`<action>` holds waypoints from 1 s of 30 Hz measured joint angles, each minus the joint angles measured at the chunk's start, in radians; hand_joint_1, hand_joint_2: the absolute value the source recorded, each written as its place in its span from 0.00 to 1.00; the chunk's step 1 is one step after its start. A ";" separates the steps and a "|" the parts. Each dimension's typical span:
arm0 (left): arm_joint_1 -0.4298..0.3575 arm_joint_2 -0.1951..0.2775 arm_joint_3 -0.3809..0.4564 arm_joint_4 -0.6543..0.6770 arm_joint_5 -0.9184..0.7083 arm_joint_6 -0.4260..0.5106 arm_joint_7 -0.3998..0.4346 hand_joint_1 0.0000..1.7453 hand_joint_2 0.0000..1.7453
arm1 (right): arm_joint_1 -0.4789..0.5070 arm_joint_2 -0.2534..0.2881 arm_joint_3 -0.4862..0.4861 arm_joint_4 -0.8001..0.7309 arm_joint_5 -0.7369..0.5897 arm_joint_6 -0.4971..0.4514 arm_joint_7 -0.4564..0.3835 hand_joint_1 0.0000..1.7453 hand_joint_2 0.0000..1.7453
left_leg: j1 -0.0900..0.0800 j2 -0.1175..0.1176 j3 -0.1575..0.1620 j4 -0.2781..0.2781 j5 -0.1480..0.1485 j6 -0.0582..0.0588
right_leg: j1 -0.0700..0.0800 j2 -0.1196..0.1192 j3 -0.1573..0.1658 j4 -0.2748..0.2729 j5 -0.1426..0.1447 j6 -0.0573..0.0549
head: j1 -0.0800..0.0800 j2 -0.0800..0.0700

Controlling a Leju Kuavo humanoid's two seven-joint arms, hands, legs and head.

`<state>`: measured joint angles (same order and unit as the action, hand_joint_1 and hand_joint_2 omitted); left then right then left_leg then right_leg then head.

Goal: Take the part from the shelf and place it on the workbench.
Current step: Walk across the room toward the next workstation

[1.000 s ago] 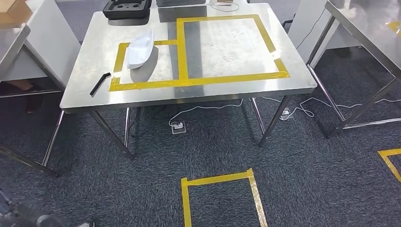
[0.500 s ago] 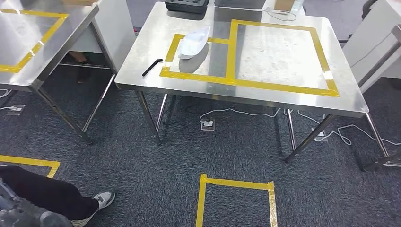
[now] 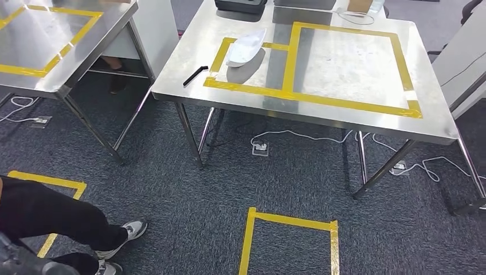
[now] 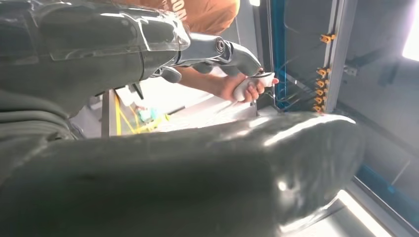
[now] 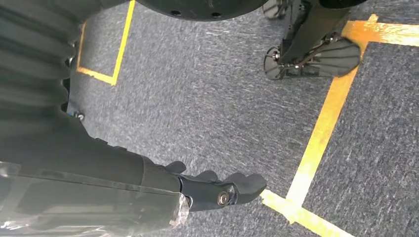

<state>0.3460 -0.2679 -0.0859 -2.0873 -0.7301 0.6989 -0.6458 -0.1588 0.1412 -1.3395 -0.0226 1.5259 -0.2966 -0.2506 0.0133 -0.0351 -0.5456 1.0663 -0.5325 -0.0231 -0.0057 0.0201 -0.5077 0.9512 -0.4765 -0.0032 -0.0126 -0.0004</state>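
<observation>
A white, boat-shaped part [image 3: 246,47] lies on the steel workbench [image 3: 355,123], inside the smaller yellow-taped rectangle. My left hand [image 4: 217,49] has its dark fingers stretched out and nothing in them, near a blue-framed shelf [image 4: 276,49]. Just beyond its fingertips, a person's hand [image 4: 232,88] grips a small white thing [image 4: 263,76]. My right hand [image 5: 217,190] hangs over the grey carpet with its fingers loosely spread, holding nothing.
A short black bar [image 3: 195,75] lies near the workbench's left edge and a black tray [image 3: 240,6] at its far side. A second steel table [image 3: 63,86] stands to the left. A person's dark trouser leg and shoes [image 3: 123,235] are at the lower left. Cables trail under the workbench.
The camera has swung left: the workbench has slid right in the picture, the second table has come into view, and a person's leg and shoes now show at the lower left.
</observation>
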 joint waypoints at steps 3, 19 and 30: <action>0.000 -0.001 0.000 -0.001 0.000 0.000 0.000 0.00 0.00 | -0.003 0.000 0.000 0.000 0.000 0.002 0.000 0.00 0.00 | -0.001 -0.034 0.048 -0.089 0.008 0.016 | 0.000 0.019 -0.013 0.010 0.004 0.019 | 0.002 0.000; 0.000 -0.002 0.000 -0.001 0.000 0.000 0.000 0.00 0.00 | -0.006 -0.002 -0.001 0.000 0.000 0.006 -0.001 0.00 0.00 | -0.031 0.098 0.023 -0.092 0.036 0.050 | 0.016 -0.070 0.024 0.008 -0.033 0.005 | 0.052 0.000; 0.001 -0.001 0.002 -0.002 0.000 0.000 0.000 0.00 0.00 | -0.002 -0.002 -0.001 -0.001 0.000 0.007 -0.001 0.00 0.00 | -0.008 0.023 -0.055 0.121 -0.062 0.009 | 0.003 0.014 0.003 -0.004 0.005 -0.008 | 0.026 0.000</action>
<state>0.3469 -0.2689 -0.0835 -2.0893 -0.7303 0.6989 -0.6458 -0.1613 0.1396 -1.3401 -0.0240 1.5259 -0.2899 -0.2514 0.0057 -0.0124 -0.6002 1.1869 -0.5943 -0.0138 -0.0024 0.0343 -0.5043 0.9470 -0.4719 -0.0112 0.0137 -0.0003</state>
